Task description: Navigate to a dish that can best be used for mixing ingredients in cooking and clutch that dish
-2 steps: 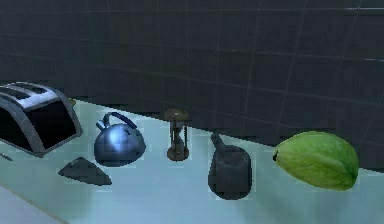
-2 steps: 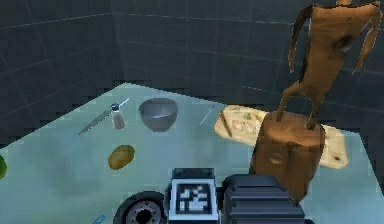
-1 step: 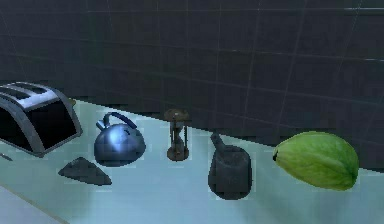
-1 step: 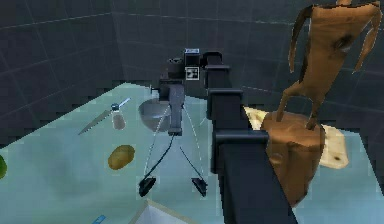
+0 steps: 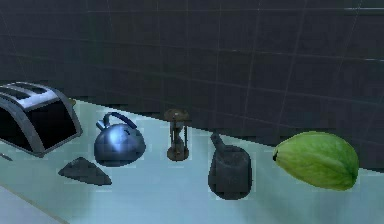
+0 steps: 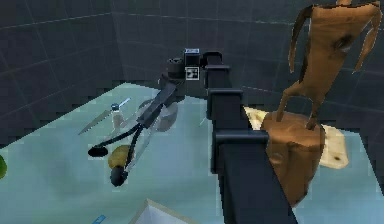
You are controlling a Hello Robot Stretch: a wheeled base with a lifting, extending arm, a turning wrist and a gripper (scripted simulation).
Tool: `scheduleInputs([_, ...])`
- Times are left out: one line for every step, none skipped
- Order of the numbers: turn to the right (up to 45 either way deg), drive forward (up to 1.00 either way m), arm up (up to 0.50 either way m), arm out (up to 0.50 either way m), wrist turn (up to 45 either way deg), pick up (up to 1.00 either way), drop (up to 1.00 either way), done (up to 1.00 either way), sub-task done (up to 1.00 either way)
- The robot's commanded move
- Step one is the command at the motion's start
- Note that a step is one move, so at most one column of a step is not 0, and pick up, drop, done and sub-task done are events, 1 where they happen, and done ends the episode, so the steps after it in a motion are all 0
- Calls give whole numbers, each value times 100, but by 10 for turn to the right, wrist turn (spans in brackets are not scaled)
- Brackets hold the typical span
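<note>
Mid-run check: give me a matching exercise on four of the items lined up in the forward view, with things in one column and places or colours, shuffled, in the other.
Things:
1. toaster
2. kettle
3. hourglass
4. green vegetable

Places or colours:
A. right end of the row
B. blue
C. at the forward view's left edge
D. between the kettle and the dark mortar

Pairs: 1-C, 2-B, 3-D, 4-A
</note>
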Motion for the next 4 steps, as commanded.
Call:
scheduleInputs([0,0,0,0,450,0,0,0,0])
scheduleInputs([0,0,0,0,450,0,0,0,0])
scheduleInputs([0,0,0,0,120,0,0,0,0])
scheduleInputs([0,0,-12,0,0,0,0,0,0])
